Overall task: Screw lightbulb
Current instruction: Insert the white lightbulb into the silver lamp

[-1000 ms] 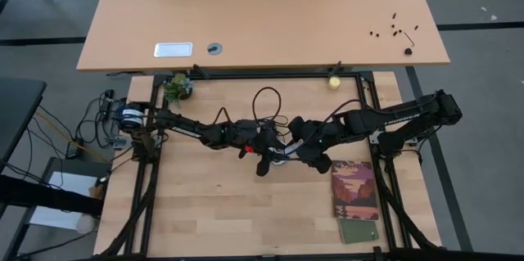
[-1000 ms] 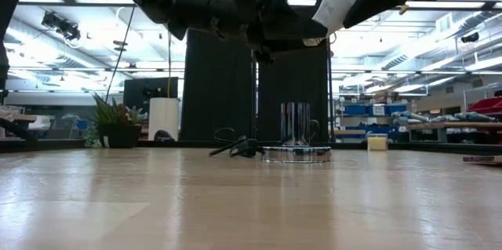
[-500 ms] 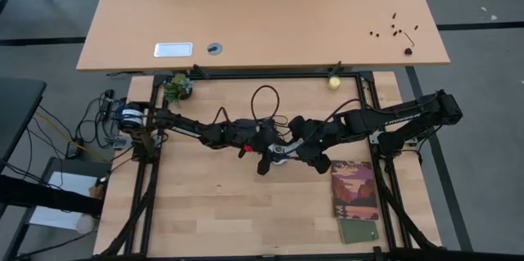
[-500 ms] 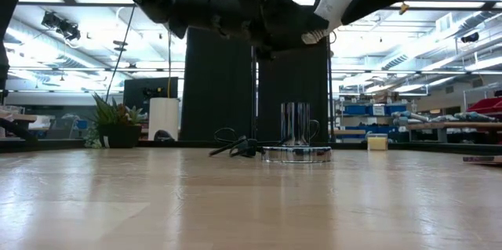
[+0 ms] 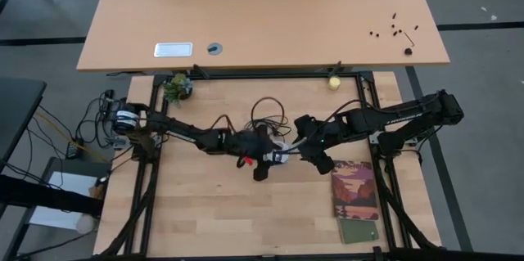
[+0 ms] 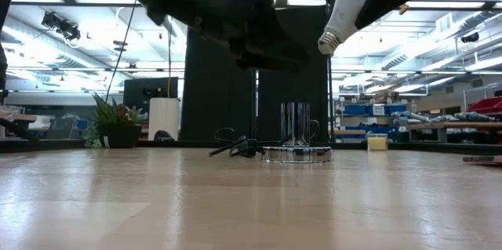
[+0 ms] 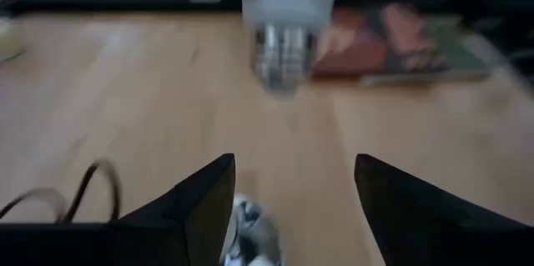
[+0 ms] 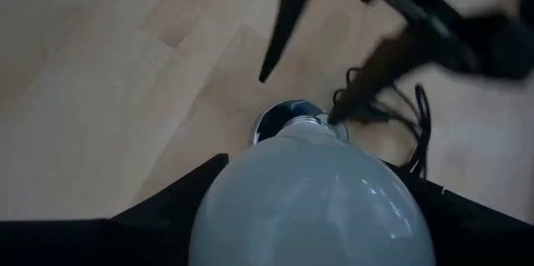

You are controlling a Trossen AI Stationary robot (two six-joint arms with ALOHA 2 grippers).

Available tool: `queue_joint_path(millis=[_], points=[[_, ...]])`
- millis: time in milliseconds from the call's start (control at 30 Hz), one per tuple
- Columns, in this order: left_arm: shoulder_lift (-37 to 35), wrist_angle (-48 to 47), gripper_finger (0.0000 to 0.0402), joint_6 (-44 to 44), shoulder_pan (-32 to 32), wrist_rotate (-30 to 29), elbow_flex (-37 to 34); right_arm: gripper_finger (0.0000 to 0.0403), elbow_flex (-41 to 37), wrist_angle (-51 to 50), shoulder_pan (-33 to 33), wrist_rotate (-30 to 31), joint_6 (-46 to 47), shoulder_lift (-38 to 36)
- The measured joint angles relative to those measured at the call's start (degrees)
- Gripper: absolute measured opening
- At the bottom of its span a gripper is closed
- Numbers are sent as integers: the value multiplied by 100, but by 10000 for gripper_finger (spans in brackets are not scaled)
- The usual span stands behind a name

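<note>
The white lightbulb (image 6: 345,5) hangs high over the table with my right gripper (image 8: 310,166) shut on it. Its grey screw base (image 6: 328,43) points down and aslant. Below it the silver socket disc (image 6: 296,153) stands flat on the table, with its black cord (image 6: 235,146) trailing off beside it. My left gripper (image 7: 292,170) is open just beside the bulb's base (image 7: 284,49) and touches nothing. In the high view the two grippers meet near the table's middle, with the bulb (image 5: 280,158) between them. My right gripper pinches the bulb's round white glass (image 8: 313,203) between its two fingers, one on each side. The fingers slant down from above, on the table's right. The bulb is lifted clear and tilted, its screw base lowest, above the socket (image 8: 288,120).
A picture booklet (image 5: 354,189) and a small green one (image 5: 359,231) lie at the near right. A yellowish ball (image 5: 334,83) and a small plant (image 5: 176,87) sit at the far edge. The cord loops (image 5: 266,104) lie beyond the grippers.
My left gripper has opened, let go of the bulb's screw base and drawn back toward the table's left, tipping downward. My right gripper has rolled in place, and the bulb's base now points more steeply down.
</note>
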Motion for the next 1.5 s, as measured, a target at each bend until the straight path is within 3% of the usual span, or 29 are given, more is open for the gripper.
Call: queue_joint_path(millis=[200, 300, 600, 933, 1133, 1500], points=[[70, -320, 243, -14, -547, -1601, -2, 269, 0, -39, -188, -4, 1013, 0], [82, -91, 241, -194, -661, -1939, -211, 266, 45, -95, -364, -18, 1555, 0], [89, 1755, 241, -786, -728, -2708, -1517, 268, 329, -224, -630, -297, 2425, 0], [457, 2320, 241, -745, -715, -2722, -1630, 268, 614, -504, -779, -798, 2564, 679], [939, 2707, 241, -748, -715, -2716, -1431, 269, 1372, -1129, -859, -803, 2431, 1427], [1418, 2704, 241, -450, -604, -3261, -912, 270, 2876, -2256, -1118, -1015, 2296, 2717]])
